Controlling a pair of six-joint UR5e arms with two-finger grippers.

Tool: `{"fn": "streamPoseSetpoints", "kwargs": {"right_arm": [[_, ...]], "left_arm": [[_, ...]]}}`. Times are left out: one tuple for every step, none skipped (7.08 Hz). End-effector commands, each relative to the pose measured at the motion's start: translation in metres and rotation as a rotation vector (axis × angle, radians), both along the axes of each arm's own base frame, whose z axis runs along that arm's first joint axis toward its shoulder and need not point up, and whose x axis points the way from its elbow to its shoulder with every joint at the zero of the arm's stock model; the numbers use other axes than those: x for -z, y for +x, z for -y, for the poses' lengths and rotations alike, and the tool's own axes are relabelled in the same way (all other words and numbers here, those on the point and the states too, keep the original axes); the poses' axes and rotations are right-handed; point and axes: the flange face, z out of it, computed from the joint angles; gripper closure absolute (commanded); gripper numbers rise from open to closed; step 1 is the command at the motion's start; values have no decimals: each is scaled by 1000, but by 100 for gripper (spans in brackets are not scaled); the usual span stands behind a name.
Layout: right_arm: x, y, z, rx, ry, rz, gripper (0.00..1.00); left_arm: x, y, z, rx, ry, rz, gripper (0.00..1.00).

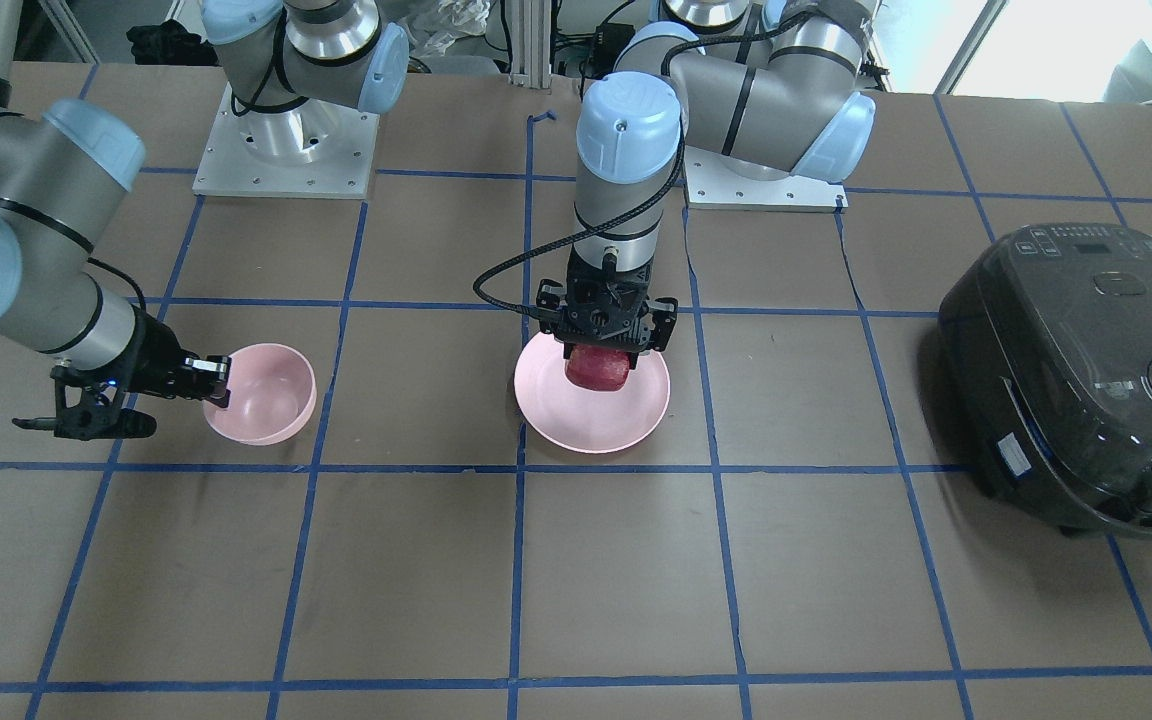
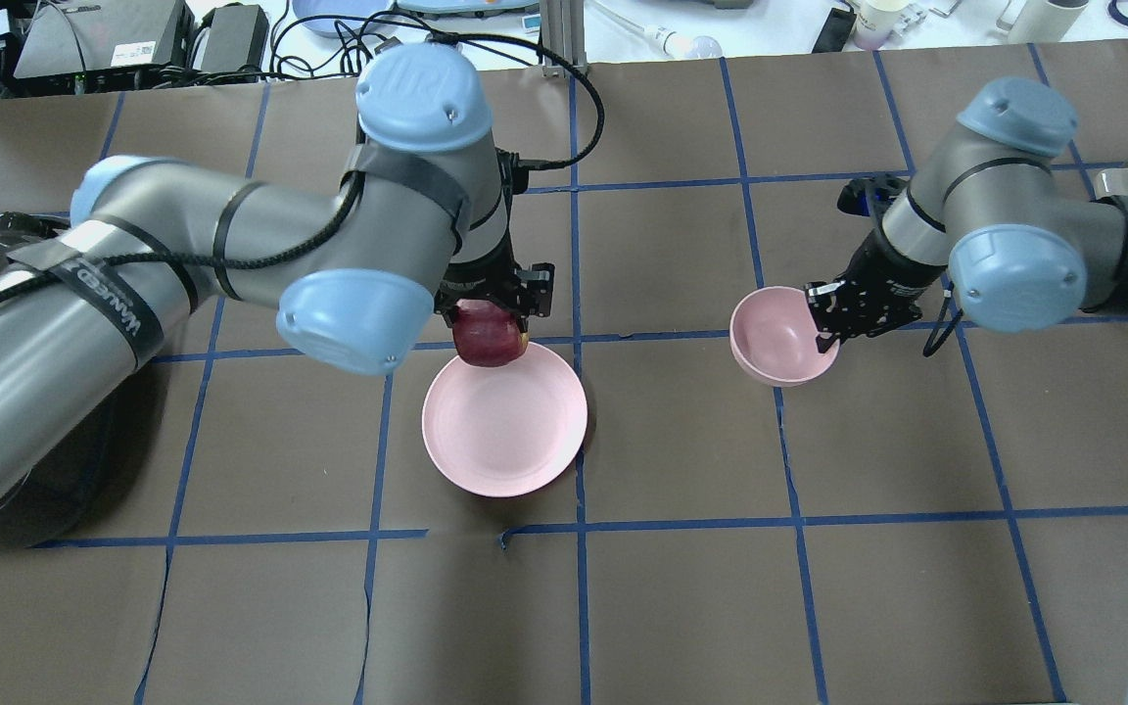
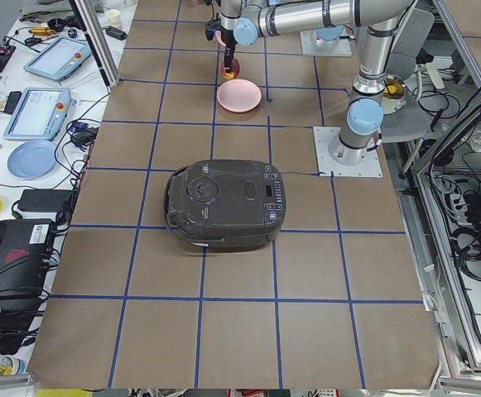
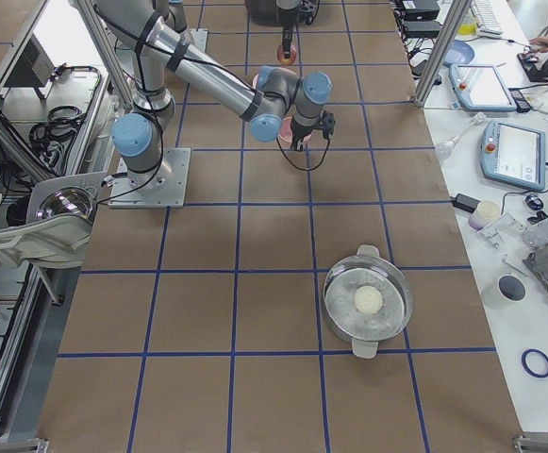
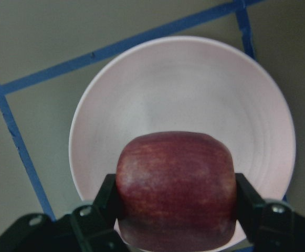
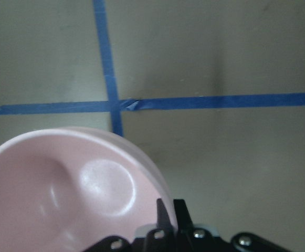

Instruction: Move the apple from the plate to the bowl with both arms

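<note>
My left gripper (image 1: 599, 360) is shut on the dark red apple (image 1: 598, 371) and holds it well above the wide pale pink plate (image 1: 576, 420). The apple (image 2: 487, 335) hangs over the plate's (image 2: 505, 431) far edge in the overhead view. In the left wrist view the apple (image 5: 176, 185) sits between the two black fingers over the plate (image 5: 189, 89). My right gripper (image 2: 823, 328) is shut on the rim of the small deep pink bowl (image 2: 775, 338). The bowl (image 1: 271, 395) is empty and appears slightly tilted. The right wrist view shows the bowl (image 6: 63, 194) clamped at its rim.
A black rice cooker (image 1: 1086, 380) stands on the left arm's side of the table. A glass-lidded pot (image 4: 368, 300) stands on the right arm's side. Blue tape lines grid the brown table. Both arm bases (image 1: 286, 150) stand at the table's back edge.
</note>
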Motion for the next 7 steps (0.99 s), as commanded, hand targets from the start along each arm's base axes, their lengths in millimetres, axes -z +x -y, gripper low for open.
{"fn": "streamPoseSetpoints", "kwargs": {"right_arm": [[5, 70, -14, -9, -10, 42, 100], [19, 74, -23, -14, 11, 41, 100], [36, 74, -31, -14, -1, 41, 100], [43, 74, -37, -10, -14, 38, 100], [43, 74, -36, -12, -15, 32, 43], [36, 73, -35, -8, -33, 23, 0], [23, 70, -27, -9, -63, 0, 0]], "left_arm": [[-18, -3, 8, -102, 60, -16, 100], [-10, -4, 10, -131, 73, -9, 100], [-7, -5, 9, -156, 80, -7, 100], [-7, -7, 8, -173, 81, -5, 100], [-5, -10, 7, -219, 98, -34, 100], [-2, -15, 7, -230, 108, -44, 100], [3, -27, 4, -256, 106, -44, 100]]}}
